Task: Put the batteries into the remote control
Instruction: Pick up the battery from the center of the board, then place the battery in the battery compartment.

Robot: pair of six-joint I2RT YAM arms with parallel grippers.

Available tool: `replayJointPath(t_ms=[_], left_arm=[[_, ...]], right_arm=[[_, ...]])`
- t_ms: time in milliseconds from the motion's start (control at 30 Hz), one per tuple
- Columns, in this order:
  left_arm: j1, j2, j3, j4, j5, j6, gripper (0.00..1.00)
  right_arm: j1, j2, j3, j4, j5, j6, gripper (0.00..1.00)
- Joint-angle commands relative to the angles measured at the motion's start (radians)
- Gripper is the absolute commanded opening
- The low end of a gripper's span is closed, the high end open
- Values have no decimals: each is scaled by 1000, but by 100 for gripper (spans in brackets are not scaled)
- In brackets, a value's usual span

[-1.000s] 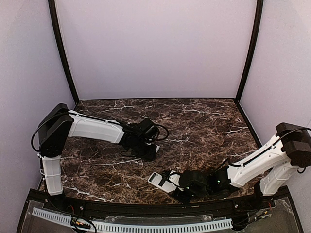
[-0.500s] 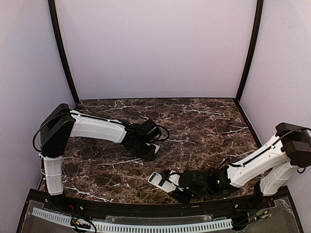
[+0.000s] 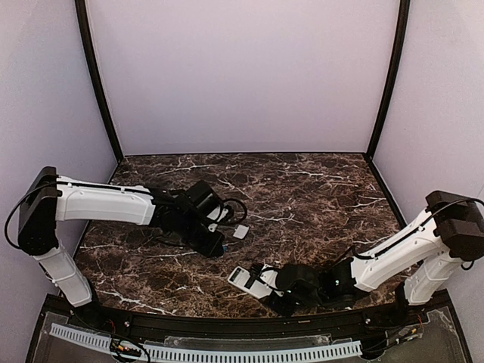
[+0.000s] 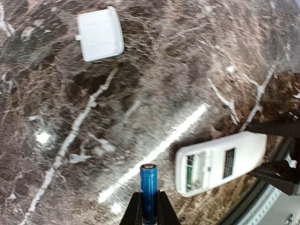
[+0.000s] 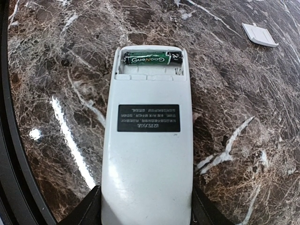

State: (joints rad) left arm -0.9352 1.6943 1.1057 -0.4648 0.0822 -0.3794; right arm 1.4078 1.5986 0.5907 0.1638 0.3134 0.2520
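The white remote control (image 5: 147, 140) lies back up on the marble table (image 3: 318, 189), its battery bay open at the far end. One green-labelled battery (image 5: 152, 58) sits in the bay; the slot beside it is empty. My right gripper (image 5: 146, 206) is shut on the remote's near end; both show in the top view, remote (image 3: 248, 279) and gripper (image 3: 274, 293). My left gripper (image 4: 149, 212) is shut on a blue battery (image 4: 149, 185), held above the table just left of the remote (image 4: 220, 161). In the top view the left gripper (image 3: 212, 243) is up-left of the remote.
The small loose white cover (image 3: 240, 231) lies on the table right of my left gripper; it also shows in the left wrist view (image 4: 100, 33) and the right wrist view (image 5: 260, 34). The table's black front rim (image 3: 227, 321) runs just near the remote.
My left arm has swung left and nearer with the blue battery, uncovering the white cover it stood over. The right gripper and remote have barely shifted.
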Motion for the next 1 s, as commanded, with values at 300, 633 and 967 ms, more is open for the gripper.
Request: replayJointPath(t_ms=[300,633,967], left_arm=[[-24,-37,-95,96,395,-22,0],[-42,10,-92,108,373,-65,0],[-43,58,-67,86,312,-94,1]], right_arm=[[-24,68,53,-40,24,-2,0],[-25,80,63,-40,27,1,0],[-25,74,55,-39,24,10,0]])
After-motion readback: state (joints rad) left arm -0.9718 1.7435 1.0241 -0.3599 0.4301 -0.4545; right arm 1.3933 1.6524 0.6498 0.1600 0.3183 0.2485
